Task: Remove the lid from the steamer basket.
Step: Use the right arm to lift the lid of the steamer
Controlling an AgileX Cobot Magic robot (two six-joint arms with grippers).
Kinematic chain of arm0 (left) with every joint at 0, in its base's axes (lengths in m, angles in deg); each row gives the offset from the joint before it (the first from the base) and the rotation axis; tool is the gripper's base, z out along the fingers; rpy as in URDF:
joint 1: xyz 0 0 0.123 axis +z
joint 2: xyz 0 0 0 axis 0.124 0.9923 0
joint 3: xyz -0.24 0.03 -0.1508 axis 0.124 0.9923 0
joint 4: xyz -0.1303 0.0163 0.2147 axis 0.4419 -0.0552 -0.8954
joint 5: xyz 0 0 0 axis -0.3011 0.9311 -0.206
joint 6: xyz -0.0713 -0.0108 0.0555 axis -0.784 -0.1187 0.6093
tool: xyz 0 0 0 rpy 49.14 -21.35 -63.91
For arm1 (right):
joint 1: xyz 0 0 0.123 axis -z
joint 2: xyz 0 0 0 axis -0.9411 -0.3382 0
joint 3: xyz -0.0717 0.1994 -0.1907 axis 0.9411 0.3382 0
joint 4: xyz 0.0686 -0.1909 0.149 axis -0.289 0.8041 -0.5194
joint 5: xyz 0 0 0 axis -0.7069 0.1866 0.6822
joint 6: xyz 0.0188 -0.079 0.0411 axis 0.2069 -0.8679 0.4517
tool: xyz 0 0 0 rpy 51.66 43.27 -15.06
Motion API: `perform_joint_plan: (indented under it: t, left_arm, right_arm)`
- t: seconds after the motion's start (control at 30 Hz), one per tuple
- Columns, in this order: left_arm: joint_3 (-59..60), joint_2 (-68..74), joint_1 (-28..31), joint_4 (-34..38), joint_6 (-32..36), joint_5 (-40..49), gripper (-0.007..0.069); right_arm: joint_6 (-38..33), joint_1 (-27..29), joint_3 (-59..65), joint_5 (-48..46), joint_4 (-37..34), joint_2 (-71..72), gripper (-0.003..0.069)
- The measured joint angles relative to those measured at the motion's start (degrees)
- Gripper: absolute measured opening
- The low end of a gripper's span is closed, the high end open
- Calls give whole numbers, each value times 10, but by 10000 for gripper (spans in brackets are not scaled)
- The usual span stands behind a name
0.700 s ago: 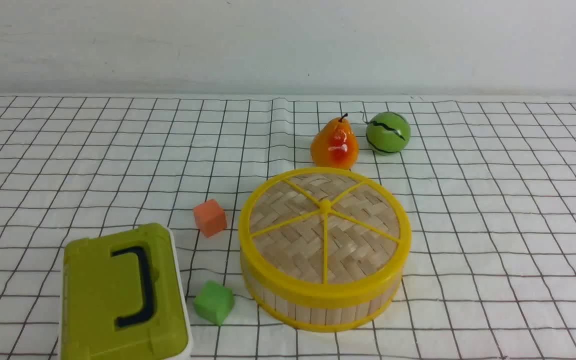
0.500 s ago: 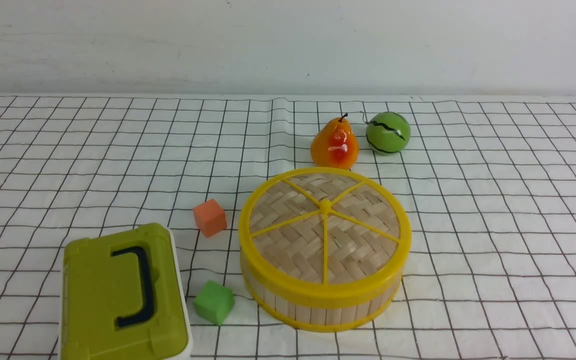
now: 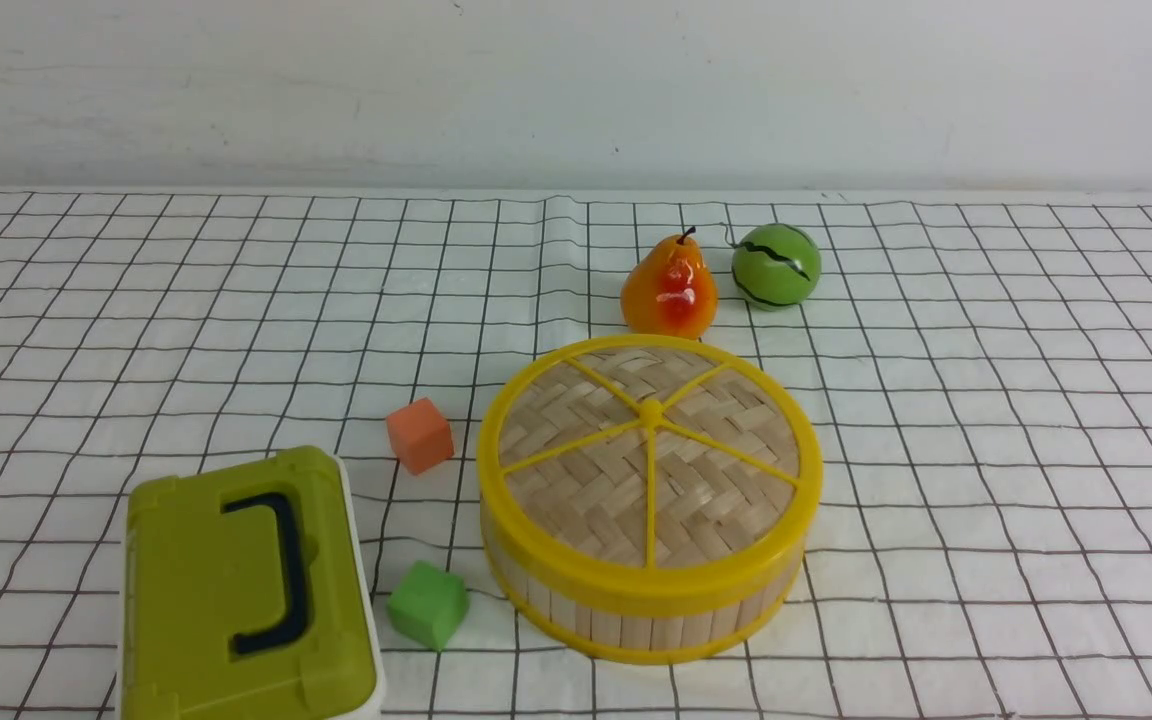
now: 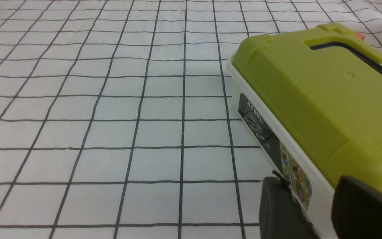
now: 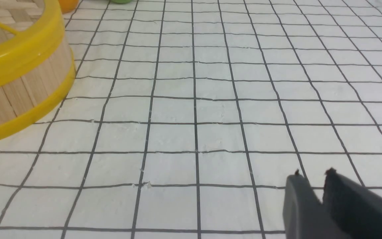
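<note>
Gridded white cloth covers the table (image 3: 986, 420). Front view: the lid (image 3: 650, 450) sits on the steamer basket (image 3: 636, 615), right of an olive box (image 3: 236, 600). Left wrist view: the left end effector (image 4: 310, 189) is parted, empty, beside that box. Right wrist view: the right end effector (image 5: 313, 174) is nearly closed, empty.

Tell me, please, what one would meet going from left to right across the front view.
Olive-green box → orange cube → pear → green striped ball. Left out for overlap: green cube, steamer basket.
</note>
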Motion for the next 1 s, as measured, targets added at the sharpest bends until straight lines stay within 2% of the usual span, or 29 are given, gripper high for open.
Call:
perform_joint_plan:
  t: [0.73, 0.83, 0.9, 1.0]
  left_arm:
    - [0, 0, 0, 0, 0, 0, 239]
    - [0, 0, 0, 0, 0, 0, 239]
    - [0, 0, 0, 0, 0, 0, 239]
    - [0, 0, 0, 0, 0, 0, 239]
  right_arm:
    - [9, 0, 0, 0, -13, 0, 136]
    - [10, 0, 0, -1, -64, 0, 139]
    - [21, 0, 0, -3, -134, 0, 141]
    - [69, 0, 1, -11, -276, 0, 146]
